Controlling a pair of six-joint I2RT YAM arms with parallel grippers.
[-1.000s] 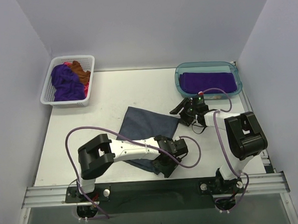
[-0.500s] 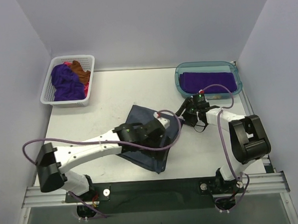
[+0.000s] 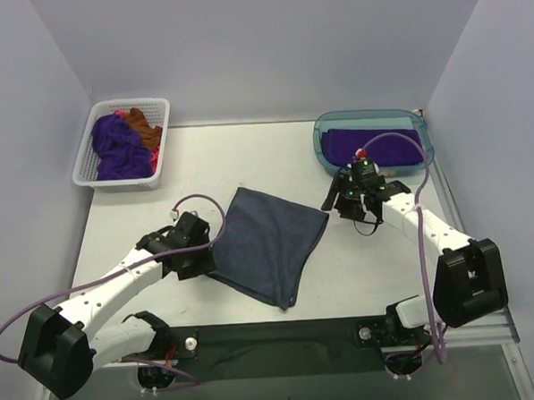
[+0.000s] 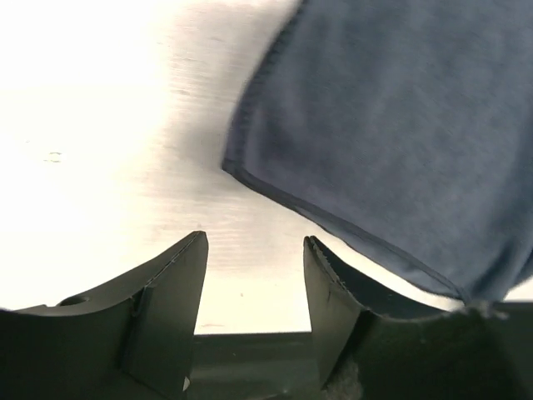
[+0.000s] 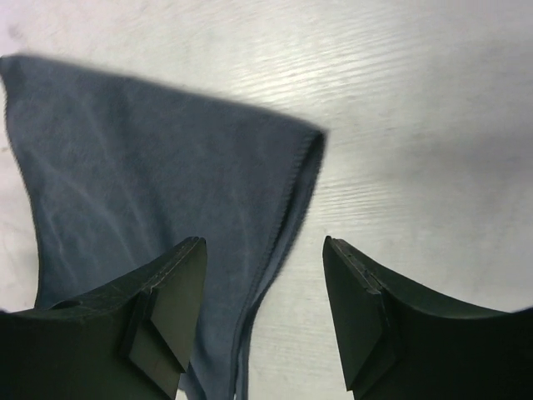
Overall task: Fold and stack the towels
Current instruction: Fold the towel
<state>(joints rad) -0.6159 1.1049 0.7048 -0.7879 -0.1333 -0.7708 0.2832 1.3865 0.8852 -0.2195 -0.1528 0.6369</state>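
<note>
A blue-grey towel lay flat in the middle of the white table, turned so that 1 corner pointed toward the arms and its layers looked folded over along the right side. The left gripper hung low at the towel's left edge with its 2 fingers set moderately apart and nothing between them but bare tabletop. The nearest towel corner sat just ahead of it and to the right. From its wrist camera the hem ran down toward the right-hand finger, though I could not tell whether cloth and finger actually touched there. The right gripper hovered over the towel's right corner, its jaws likewise parted and empty. The doubled edge of the cloth ran on the table beneath the gap between them, with the left finger above the cloth and the right finger above bare table. Behind that arm, at the far right of the table, stood a teal tub with a folded purple towel lying flat inside it. At the far left corner sat a white basket holding a crumpled purple towel, a rust-brown towel behind it, and a bit of pink towel showing at the right side.
</note>
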